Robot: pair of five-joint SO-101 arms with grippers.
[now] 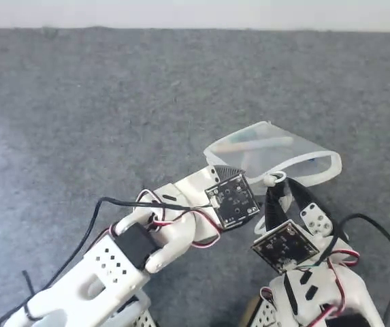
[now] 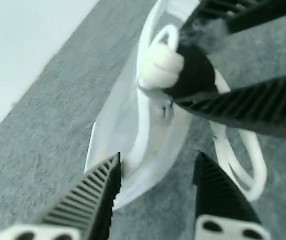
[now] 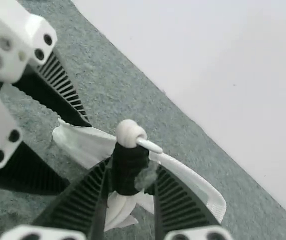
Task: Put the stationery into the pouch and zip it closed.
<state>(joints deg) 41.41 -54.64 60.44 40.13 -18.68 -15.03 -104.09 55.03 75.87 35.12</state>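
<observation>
The grey bench [image 1: 79, 102] stretches wide, and its far edge is well apart from the white mesh pouch [image 1: 276, 153]. The pouch hangs just before both arms, with stationery [image 1: 249, 144] showing through. The left pincer [image 2: 155, 175] stands spread around the pouch's end. The right pincer [image 3: 131, 170] is clenched on the black zipper pull [image 3: 128, 155], just under its white bead [image 3: 129, 133].

The pouch [image 1: 276, 153] hangs above the table [image 1: 79, 102], stationery [image 1: 256, 144] seemingly inside, left gripper [image 2: 157, 160] astride its corner (right gripper [image 1: 281, 187] on its zip pull [image 2: 190, 75]).
</observation>
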